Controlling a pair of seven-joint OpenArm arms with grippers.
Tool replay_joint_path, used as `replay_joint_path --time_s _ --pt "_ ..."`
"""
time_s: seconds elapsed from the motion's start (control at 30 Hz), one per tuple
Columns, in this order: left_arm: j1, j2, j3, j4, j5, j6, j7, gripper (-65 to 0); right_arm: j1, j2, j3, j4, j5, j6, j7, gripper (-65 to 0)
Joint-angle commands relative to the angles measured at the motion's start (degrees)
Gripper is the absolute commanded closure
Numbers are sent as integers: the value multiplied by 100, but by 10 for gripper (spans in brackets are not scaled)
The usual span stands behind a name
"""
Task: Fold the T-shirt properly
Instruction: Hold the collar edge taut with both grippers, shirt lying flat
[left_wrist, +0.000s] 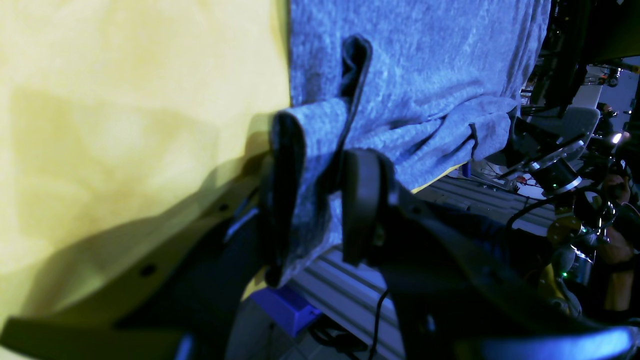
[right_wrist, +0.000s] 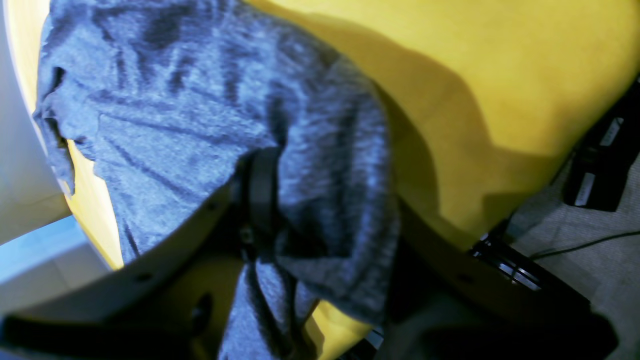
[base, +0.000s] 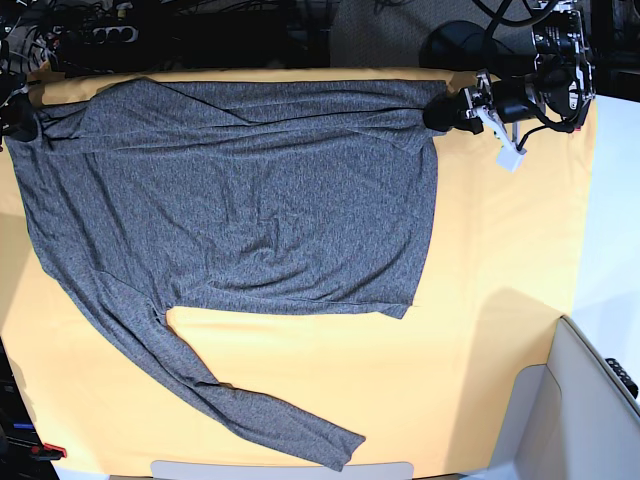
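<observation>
Left pincer (left_wrist: 320, 200) fingers straddle T-shirt (left_wrist: 415, 80) edge at table cloth (left_wrist: 125, 125) rim.

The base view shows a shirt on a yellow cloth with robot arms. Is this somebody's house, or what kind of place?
Probably a robot lab, not a house. A grey T-shirt lies spread on a yellow table cloth, a robot arm reaches over it, and tangled cables crowd the far edge.

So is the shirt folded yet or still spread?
Mostly spread: the shirt lies flat on the cloth, one sleeve stretched out, only the far edge doubled over.
</observation>
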Motion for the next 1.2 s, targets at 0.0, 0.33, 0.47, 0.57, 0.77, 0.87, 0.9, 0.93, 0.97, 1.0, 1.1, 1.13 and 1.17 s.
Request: replay_joint_path --time_s 0.0,0.33,0.47,0.57,0.77,0.87,0.9,0.93,0.97,1.0,1.1,1.13,1.17 --pt "48 -108 -47 -22 598 148 135 -188 -16 97 30 8 -157 -84 31 -212" --pt "65 -108 -55 119 606 174 126 -188 -43 123 92 8 -192 -119 75 -289" --pt "83 -108 -178 488 606 183 144 -188 -183 106 391 43 -280 -128 75 -289" --pt "92 -108 -354 558 624 183 258 -188 -201 106 576 52 -605 -128 75 -289" --pt "92 -108 -539 594 606 183 447 -188 -236 106 769 52 -983 -137 40 -289" --pt "92 -108 -539 594 606 183 447 -188 -324 106 874 61 -983 -137 40 -289" --pt "92 -108 -539 611 598 183 447 -188 -341 114 901 70 -983 -137 40 -289" --pt "92 -108 -539 673 598 183 447 -188 -341 123 945 131 -992 -137 49 -287" --pt "92 -108 -539 743 598 183 447 -188 -341 123 989 219 -1001 -137 40 -287" --pt "92 -108 -539 813 598 183 447 -188 -359 123 1050 316 -1054 -137 40 -287" --pt "92 -108 -539 1051 598 183 447 -188 -394 97 1305 826 -1317 -400 40 -287" --pt "92 -108 -539 1156 598 183 447 -188 -394 62 1358 1037 -1405 -515 40 -287" --pt "92 -108 -539 1271 598 183 447 -188 -385 0 1411 1283 -1476 -594 40 -287"
